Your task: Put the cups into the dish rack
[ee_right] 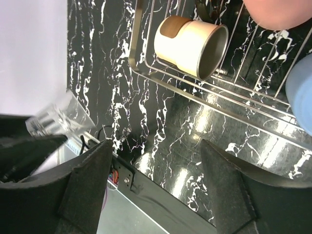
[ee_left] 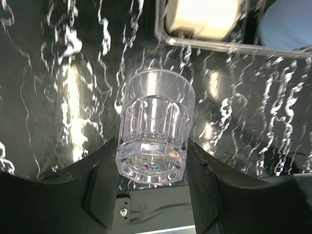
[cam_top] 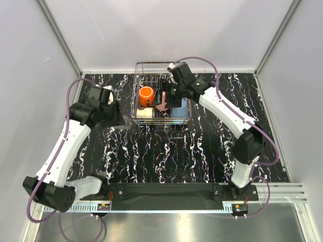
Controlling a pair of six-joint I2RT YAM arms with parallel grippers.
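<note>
Left claw (ee_left: 152,148): pinching a clear glass (ee_left: 155,117) near its base, one finger on each side. The glass is outside the rack (cam_top: 137,75), near its left side, over the worktop (cam_top: 166,151).

Right claw (ee_right: 156,170): spread, with nothing between the fingers, positioned over the rack.

Rack contents: orange mug (cam_top: 146,95), pink tumbler (cam_top: 162,106), blue cup (cam_top: 178,110), and a beige cup (ee_right: 192,44) lying on its side at the near left corner.
</note>
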